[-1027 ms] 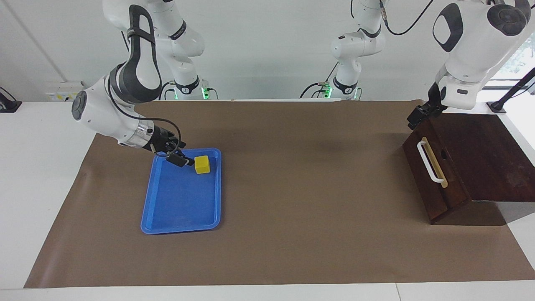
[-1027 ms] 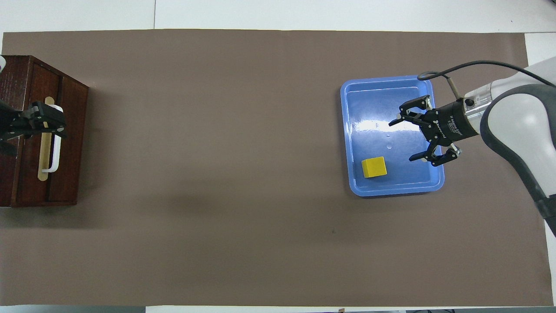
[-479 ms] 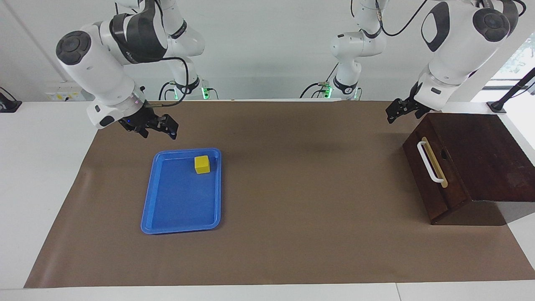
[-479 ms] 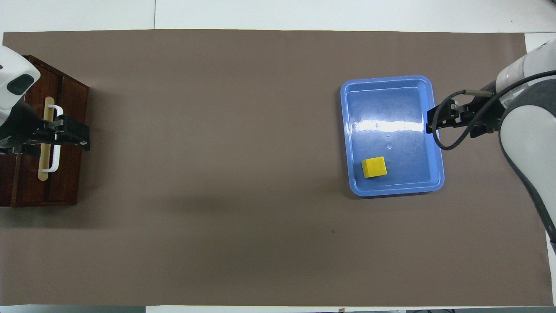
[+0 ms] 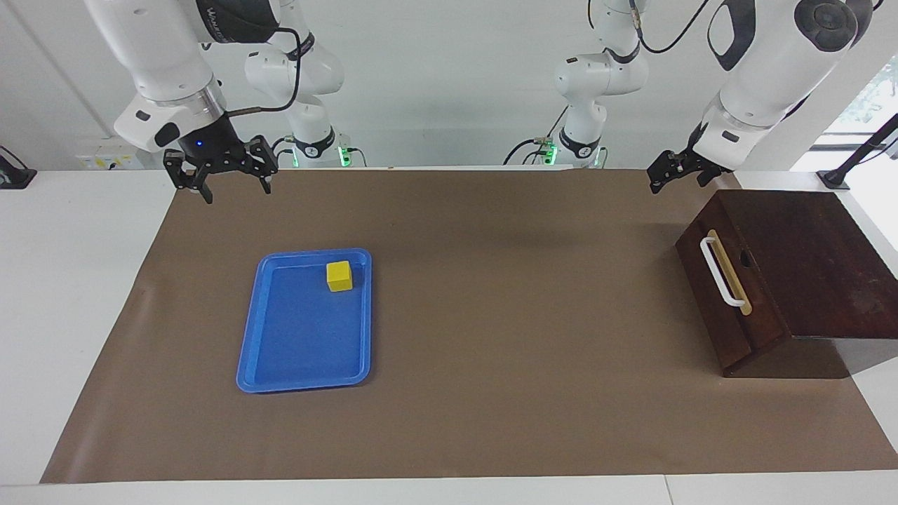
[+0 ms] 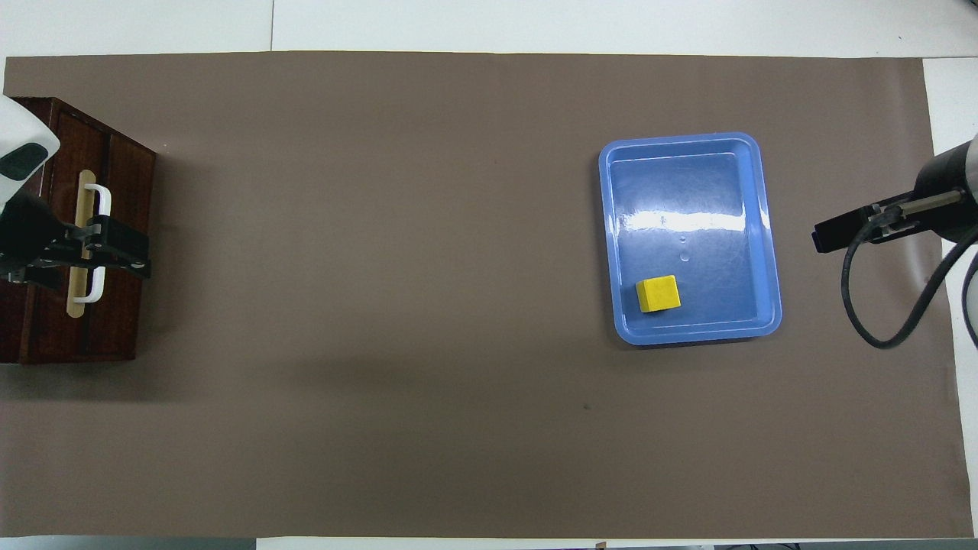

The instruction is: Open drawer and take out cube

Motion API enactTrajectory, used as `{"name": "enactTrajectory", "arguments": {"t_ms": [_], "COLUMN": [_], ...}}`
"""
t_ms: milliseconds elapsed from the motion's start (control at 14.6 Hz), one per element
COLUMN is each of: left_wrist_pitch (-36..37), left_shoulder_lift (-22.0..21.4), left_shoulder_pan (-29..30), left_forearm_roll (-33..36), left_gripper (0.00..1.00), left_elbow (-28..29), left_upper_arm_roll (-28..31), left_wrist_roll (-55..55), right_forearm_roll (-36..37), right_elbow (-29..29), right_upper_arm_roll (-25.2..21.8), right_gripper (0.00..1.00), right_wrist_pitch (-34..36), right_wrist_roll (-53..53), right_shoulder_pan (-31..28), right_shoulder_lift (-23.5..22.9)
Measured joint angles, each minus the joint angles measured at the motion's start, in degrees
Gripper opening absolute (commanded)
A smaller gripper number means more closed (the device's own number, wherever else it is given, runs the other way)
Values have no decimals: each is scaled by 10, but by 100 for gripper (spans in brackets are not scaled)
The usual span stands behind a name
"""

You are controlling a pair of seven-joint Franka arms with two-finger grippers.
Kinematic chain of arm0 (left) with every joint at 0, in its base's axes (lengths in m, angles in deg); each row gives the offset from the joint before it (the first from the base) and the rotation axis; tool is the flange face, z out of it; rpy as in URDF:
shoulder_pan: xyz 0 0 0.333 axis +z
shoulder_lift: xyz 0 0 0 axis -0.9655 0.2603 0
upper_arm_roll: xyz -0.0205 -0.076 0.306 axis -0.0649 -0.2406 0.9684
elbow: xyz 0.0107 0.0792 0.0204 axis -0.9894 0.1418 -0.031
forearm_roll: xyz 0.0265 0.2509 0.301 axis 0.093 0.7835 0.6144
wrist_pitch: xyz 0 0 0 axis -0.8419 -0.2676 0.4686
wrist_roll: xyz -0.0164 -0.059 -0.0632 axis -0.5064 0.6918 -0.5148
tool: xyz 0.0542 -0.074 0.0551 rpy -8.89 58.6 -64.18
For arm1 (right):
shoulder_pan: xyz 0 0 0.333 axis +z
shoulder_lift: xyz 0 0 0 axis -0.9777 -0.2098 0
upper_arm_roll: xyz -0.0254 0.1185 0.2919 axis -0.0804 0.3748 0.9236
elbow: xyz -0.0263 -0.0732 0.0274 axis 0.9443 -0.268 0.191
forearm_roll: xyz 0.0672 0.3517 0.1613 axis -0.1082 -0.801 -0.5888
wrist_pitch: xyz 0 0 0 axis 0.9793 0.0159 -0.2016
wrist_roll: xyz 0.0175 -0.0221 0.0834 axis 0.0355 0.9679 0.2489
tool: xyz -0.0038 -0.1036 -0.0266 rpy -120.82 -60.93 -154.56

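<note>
The yellow cube (image 5: 339, 275) (image 6: 658, 293) lies in the blue tray (image 5: 302, 337) (image 6: 688, 191), at the tray's end nearer to the robots. The drawer (image 5: 759, 301) (image 6: 118, 313) of the dark wooden box sits flush and closed, its white handle (image 5: 719, 272) (image 6: 101, 200) free. My right gripper (image 5: 237, 191) (image 6: 833, 233) hangs open and empty, high over the mat's edge by the right arm's base. My left gripper (image 5: 677, 179) (image 6: 122, 252) is open and empty, raised over the mat beside the box's corner, touching nothing.
Brown paper (image 5: 533, 337) covers the table, with white tabletop (image 5: 63, 280) showing round it. The box (image 5: 807, 252) stands at the left arm's end of the table, the tray toward the right arm's end.
My right gripper has risen from above the tray and drawn back high toward its base. My left gripper has moved a little away from the box's top corner. The cube has stayed put.
</note>
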Motion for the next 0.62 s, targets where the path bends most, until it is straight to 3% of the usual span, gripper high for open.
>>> {"name": "enactTrajectory", "arguments": {"t_ms": [616], "left_wrist_pitch": [0], "left_shoulder_lift": [-1], "left_shoulder_pan": [1], "left_forearm_roll": [0], "left_gripper": [100], "left_elbow": [6], "left_upper_arm_roll": [2], "left_wrist_roll": [-30], "right_forearm_roll": [1], "right_elbow": [22], "right_upper_arm_roll": [-2], "right_gripper": [100], "right_wrist_pitch": [12], "right_wrist_roll": [1], "right_shoulder_pan": [-18], "right_shoulder_lift": [-9]}}
